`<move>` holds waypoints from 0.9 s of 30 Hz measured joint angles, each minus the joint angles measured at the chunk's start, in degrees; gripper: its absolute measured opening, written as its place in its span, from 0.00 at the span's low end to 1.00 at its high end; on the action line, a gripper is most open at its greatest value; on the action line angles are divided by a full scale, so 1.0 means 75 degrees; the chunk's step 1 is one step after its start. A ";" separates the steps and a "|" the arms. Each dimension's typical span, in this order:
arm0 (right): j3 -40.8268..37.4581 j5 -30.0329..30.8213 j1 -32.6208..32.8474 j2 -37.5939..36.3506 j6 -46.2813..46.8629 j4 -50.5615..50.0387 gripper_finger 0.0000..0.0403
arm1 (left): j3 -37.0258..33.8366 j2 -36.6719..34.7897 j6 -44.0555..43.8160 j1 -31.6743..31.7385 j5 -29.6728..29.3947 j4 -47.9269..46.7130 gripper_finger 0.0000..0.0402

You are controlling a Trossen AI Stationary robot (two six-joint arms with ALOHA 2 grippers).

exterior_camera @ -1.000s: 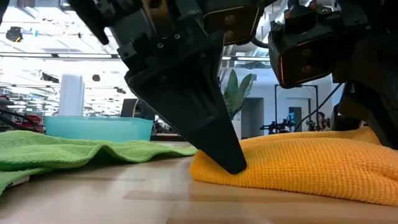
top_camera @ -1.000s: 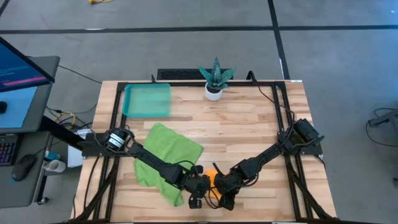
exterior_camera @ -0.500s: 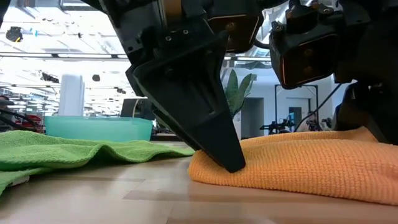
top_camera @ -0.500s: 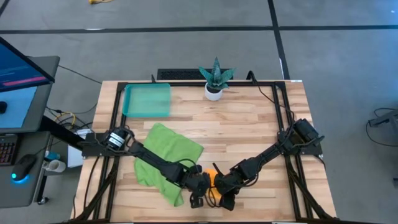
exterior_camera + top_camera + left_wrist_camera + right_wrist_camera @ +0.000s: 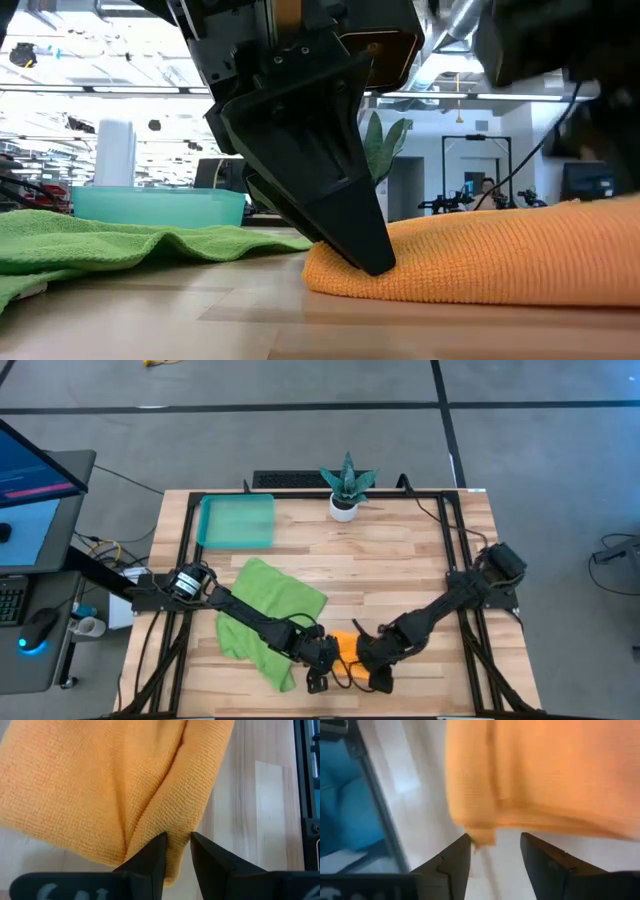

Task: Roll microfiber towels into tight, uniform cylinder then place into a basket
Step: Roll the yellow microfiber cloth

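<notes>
The orange towel (image 5: 345,645) lies bunched in loose folds on the table near its front edge, its underside on the wood. My left gripper (image 5: 177,840) is shut on it at its left end. My right gripper (image 5: 492,845) stands open at the towel's right end (image 5: 375,675), with a towel corner (image 5: 480,837) just beyond its fingertips and nothing between them. The green towel (image 5: 265,610) lies spread and rumpled to the left, under my left arm. The teal basket (image 5: 237,522) sits at the far left. My left gripper pinches a raised fold (image 5: 172,827) at the orange towel's left end between its two fingers. The fingers (image 5: 340,200) come slanting down from above. The towel rests on the table, slack, its end (image 5: 340,275) under the fingertip.
A small white pot with a spiky green plant (image 5: 345,495) stands at the far edge, mid-table. A black frame (image 5: 455,550) runs around the tabletop. Bare wood lies between the towels and the pot.
My right gripper has opened, let go of the orange towel and risen a little above the towel's right end. The towel has stayed on the table with more of it uncovered. My left gripper has kept its hold.
</notes>
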 joint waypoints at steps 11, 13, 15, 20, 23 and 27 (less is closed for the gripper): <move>0.0035 0.3882 0.1876 -0.0649 -0.0317 0.0575 0.48 | -0.0023 0.0000 -0.0173 0.0004 -0.0006 0.0130 0.22; 0.0032 0.4204 0.2052 -0.0394 -0.0471 0.0889 0.48 | -0.0023 0.0000 -0.0284 0.0009 -0.0006 0.0131 0.22; 0.0034 0.4318 0.2136 -0.0082 -0.0782 0.1358 0.47 | -0.0026 0.0000 -0.0321 0.0011 -0.0019 0.0147 0.22; 0.0041 0.4312 0.2168 0.0519 -0.1675 0.2367 0.39 | -0.0026 0.0000 -0.0388 0.0024 -0.0026 0.0159 0.22; 0.0041 0.4318 0.2105 0.0691 -0.1760 0.2499 0.30 | -0.0026 0.0000 -0.0391 0.0026 -0.0025 0.0162 0.22; 0.0041 0.4316 0.1973 0.0743 -0.1475 0.2425 0.18 | -0.0029 0.0000 -0.0391 0.0026 -0.0026 0.0165 0.22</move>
